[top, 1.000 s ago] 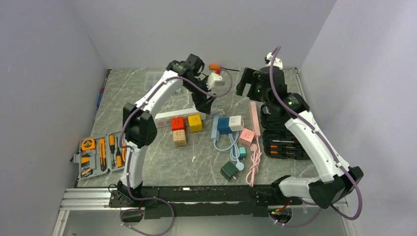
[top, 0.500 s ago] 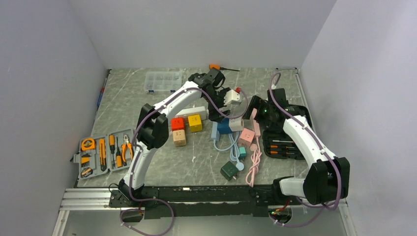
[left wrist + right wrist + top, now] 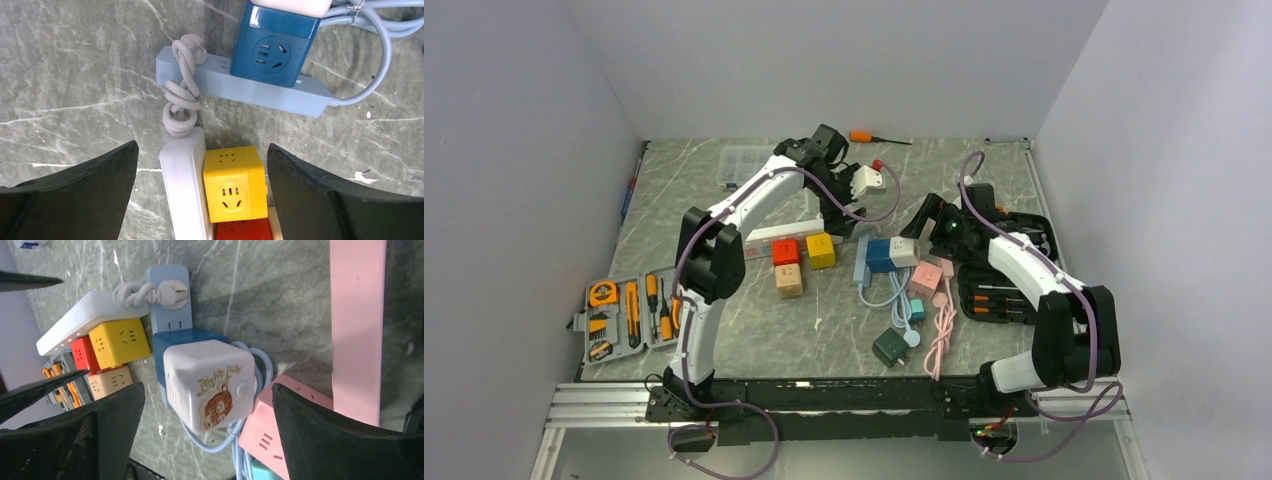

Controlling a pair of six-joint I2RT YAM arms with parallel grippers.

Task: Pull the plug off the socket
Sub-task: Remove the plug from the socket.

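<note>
A white plug with a coiled white cord sits in the end of the light-blue strip, which also carries a blue cube socket. My left gripper hangs open above the white strip and yellow cube, which lie between its fingers; the plug is just ahead of them. My right gripper is open around the white tiger cube, with the plug farther off. From above, the left gripper and right gripper flank the cubes.
Red and tan cubes sit by the white strip. A pink strip, pink cube, green adapter and black tool case lie right. A grey tool tray is at the left.
The left arm swung right over the blue cube, then back left above the white strip's end. The right arm came down from the back toward the white cube. Both stayed open.
</note>
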